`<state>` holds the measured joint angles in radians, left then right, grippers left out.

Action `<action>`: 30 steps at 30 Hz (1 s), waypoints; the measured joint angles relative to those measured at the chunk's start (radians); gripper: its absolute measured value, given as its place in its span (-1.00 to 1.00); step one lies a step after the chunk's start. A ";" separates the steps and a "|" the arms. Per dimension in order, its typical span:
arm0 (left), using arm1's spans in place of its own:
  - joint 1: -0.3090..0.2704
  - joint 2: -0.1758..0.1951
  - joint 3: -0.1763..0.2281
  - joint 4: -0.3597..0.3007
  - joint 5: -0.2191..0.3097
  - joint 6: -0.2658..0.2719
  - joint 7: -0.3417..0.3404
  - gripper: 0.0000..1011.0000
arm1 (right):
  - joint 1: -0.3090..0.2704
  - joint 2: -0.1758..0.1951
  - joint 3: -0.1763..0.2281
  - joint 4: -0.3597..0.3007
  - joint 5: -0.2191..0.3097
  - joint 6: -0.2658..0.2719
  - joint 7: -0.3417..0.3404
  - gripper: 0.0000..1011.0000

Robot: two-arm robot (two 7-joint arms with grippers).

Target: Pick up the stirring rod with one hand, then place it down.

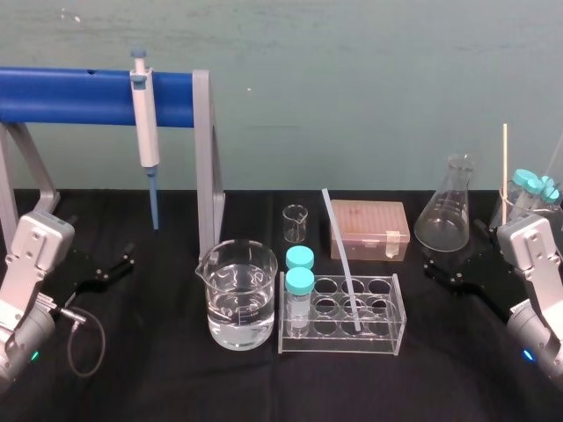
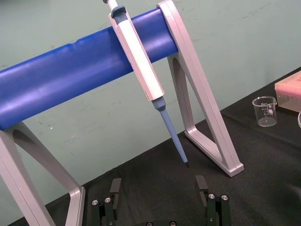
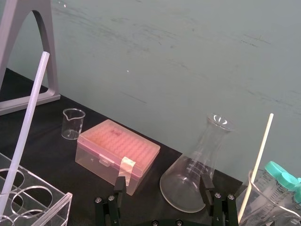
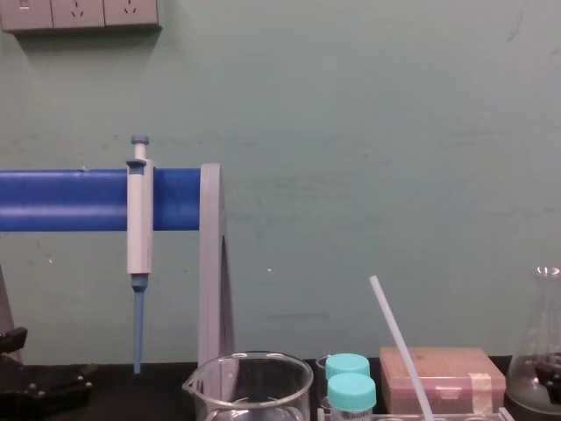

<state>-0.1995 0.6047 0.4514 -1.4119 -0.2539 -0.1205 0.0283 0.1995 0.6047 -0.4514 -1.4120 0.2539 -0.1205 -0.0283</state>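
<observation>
"Closing on which part of the long, thin, translucent white stirring rod (image 1: 339,257)?"
"High on the bare shaft, above the clear plastic tube rack (image 1: 339,341). Then lift along its lean so the rack stays put."
"Where is it from the black right claw (image 1: 440,274)?"
"Well apart on that claw's left, foot in a rack well, I think, top leaning away. Right claw released and empty; left claw (image 1: 104,271) parked, also spread."
</observation>
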 joint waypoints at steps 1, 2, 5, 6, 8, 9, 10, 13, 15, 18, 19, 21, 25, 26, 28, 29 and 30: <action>0.000 0.000 0.000 0.000 0.000 0.000 0.000 0.98 | 0.000 0.000 0.000 0.000 0.000 0.000 0.000 0.98; 0.000 0.000 0.000 0.000 0.000 0.000 0.000 0.98 | -0.001 0.000 0.002 0.000 -0.002 0.000 0.002 0.98; 0.000 0.000 0.000 0.000 0.000 0.000 0.000 0.98 | -0.003 -0.003 0.010 -0.002 -0.002 0.000 0.007 0.98; 0.000 0.000 0.000 0.000 0.000 0.000 0.000 0.98 | -0.003 -0.004 0.013 -0.004 0.000 0.000 0.010 0.98; 0.000 0.000 0.000 0.000 0.000 0.000 0.000 0.98 | -0.001 -0.013 0.031 -0.015 0.024 0.001 0.029 0.98; 0.000 0.000 0.000 0.000 0.000 0.000 0.000 0.98 | 0.003 -0.020 0.043 -0.024 0.048 0.006 0.046 0.98; 0.000 0.000 0.000 0.000 0.000 0.000 0.000 0.98 | 0.003 -0.020 0.043 -0.024 0.048 0.006 0.046 0.98; 0.000 0.000 0.000 0.000 0.000 0.000 0.000 0.98 | 0.018 -0.042 0.078 -0.053 0.135 0.033 0.109 0.98; 0.000 0.000 0.000 0.000 0.000 0.000 0.000 0.98 | 0.027 -0.054 0.093 -0.066 0.183 0.054 0.144 0.98; 0.000 0.000 0.000 0.000 0.000 0.000 0.000 0.98 | 0.049 -0.079 0.112 -0.085 0.268 0.096 0.214 0.98; 0.000 0.000 0.000 0.000 0.000 0.000 0.000 0.98 | 0.056 -0.085 0.114 -0.087 0.282 0.105 0.230 0.98; 0.000 0.000 0.000 0.000 0.000 0.000 0.000 0.98 | 0.078 -0.104 0.115 -0.092 0.324 0.135 0.280 0.98; 0.000 0.000 0.000 0.000 0.000 0.000 0.000 0.98 | 0.128 -0.140 0.098 -0.088 0.364 0.173 0.364 0.98; 0.000 0.000 0.000 0.000 0.000 0.000 0.000 0.98 | 0.134 -0.145 0.095 -0.086 0.366 0.177 0.374 0.98; 0.000 0.000 0.000 0.000 0.000 0.000 0.000 0.98 | 0.158 -0.161 0.082 -0.076 0.370 0.197 0.402 0.98; 0.000 0.000 0.000 0.000 0.000 0.000 0.000 0.98 | 0.175 -0.168 0.069 -0.068 0.366 0.216 0.409 0.98; 0.000 0.000 0.000 0.000 0.000 0.000 0.000 0.98 | 0.184 -0.172 0.061 -0.064 0.359 0.229 0.408 0.98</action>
<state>-0.1995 0.6046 0.4514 -1.4120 -0.2539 -0.1205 0.0283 0.3839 0.4328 -0.3901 -1.4763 0.6133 0.1082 0.3800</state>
